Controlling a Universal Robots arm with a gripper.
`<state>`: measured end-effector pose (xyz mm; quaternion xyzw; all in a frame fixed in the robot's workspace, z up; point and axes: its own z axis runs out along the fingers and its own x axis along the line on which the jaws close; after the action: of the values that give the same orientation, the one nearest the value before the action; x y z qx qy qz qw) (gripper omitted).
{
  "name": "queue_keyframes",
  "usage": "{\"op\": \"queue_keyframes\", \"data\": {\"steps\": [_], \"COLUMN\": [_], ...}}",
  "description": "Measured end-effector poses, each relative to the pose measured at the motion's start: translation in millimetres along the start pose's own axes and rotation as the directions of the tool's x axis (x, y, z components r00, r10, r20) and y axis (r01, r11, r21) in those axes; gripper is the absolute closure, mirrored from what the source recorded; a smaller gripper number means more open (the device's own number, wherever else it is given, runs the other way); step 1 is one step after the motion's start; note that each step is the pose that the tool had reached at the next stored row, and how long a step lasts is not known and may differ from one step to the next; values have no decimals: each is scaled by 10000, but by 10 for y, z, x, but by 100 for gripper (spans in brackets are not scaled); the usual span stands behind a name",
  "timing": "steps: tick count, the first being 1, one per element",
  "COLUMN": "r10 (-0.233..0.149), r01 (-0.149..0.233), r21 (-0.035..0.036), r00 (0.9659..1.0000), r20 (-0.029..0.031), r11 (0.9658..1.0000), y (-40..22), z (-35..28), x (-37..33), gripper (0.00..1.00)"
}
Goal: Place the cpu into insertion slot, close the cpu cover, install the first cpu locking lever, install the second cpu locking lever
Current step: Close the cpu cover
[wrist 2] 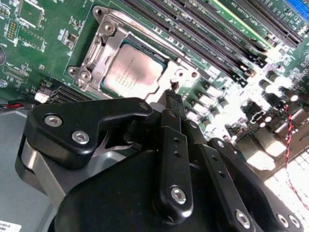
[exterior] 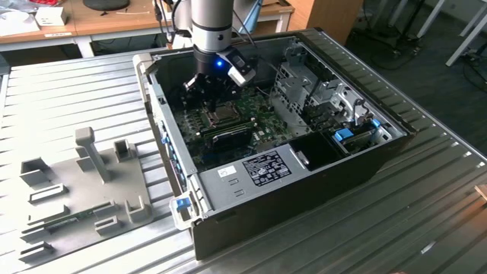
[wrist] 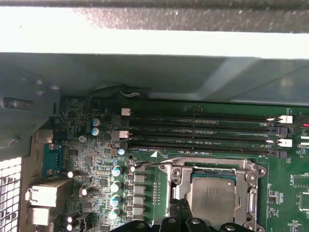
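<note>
The cpu lay flat in the insertion slot, with its grey top showing through the cut-out of the cpu cover. In both wrist views the cover lay flat around the chip. On that evidence, two steps were judged complete: placing the chip and closing the cover. Whether either locking lever was latched could not be told, so both lever steps were treated as open.

The tool stood just beside one edge of the slot, low over the circuit board. Its fingers were pressed together to a narrow tip, and nothing could be seen pinched between them. Whether the tip touched a lever could not be told.

Long black memory slots ran near the slot on the same board.

The computer case lay on its side on the desk, open face up. It held the board, a metal drive cage toward the exterior view's right, and a black open-topped bay near the cage.

A grey plate with upright holders lay on the desk at the exterior view's left, well apart from the tool
</note>
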<state>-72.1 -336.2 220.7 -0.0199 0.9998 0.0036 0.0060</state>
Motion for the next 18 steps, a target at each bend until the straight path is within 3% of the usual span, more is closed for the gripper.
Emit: {"op": "queue_keyframes", "data": {"steps": [3,5,9,18], "r10": [-1,-2,0,0], "r01": [1,2,0,1], "r21": [-10,-11,-9,-9], "r00": [9999,9999,9999,9999], "r20": [118,154,154,153], "r11": [10000,10000,10000,10000], "y": [1,1,-1,-9], "z": [1,2,2,4], "x": [-1,-3,-49,-233], "gripper": [90,90,90,90]}}
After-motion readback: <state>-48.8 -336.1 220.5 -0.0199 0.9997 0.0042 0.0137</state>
